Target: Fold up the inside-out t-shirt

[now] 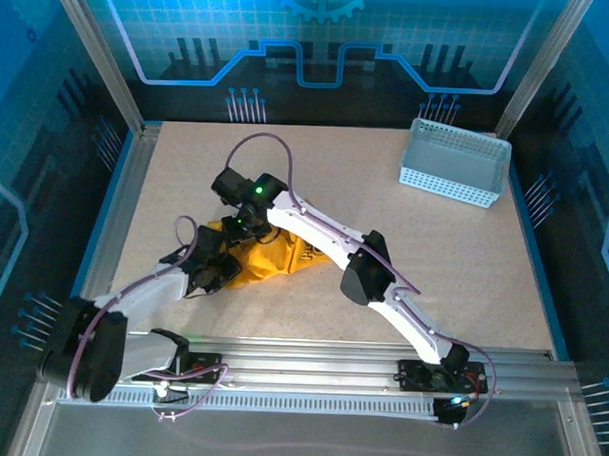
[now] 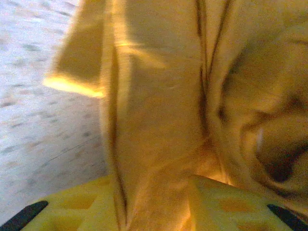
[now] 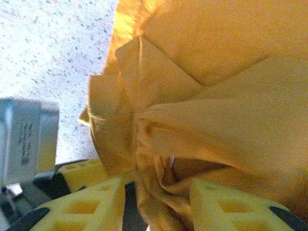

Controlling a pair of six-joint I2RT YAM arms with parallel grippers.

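Cloth of soft mustard-yellow, the inside-out short-sleeved t-shirt [image 1: 273,259] lies bunched in a crumpled heap on the speckled beige table [image 1: 433,273], left of the middle and toward the near edge, with both arms bent in over it. The left claw [image 1: 221,269] sits at the heap's near-left edge. Its wrist view, somewhat blurred, shows a long fold of the shirt [image 2: 159,120] running down between the yellow waffle-patterned fingers [image 2: 72,207] and filling the gap from one to the other, but the left claw [image 2: 154,204] is part open, not clenched on the shirt. The right claw [image 1: 243,226] points down at the heap's far-left corner. In its wrist view the fingers [image 3: 226,207] stand apart; a gathered knot of pleats [image 3: 144,120] hangs between them with a dark slit beside one finger, so the right claw [image 3: 159,199] is released. A pale grey perforated plastic basket [image 1: 455,165] sits at the table's far right corner, well apart from the shirt.
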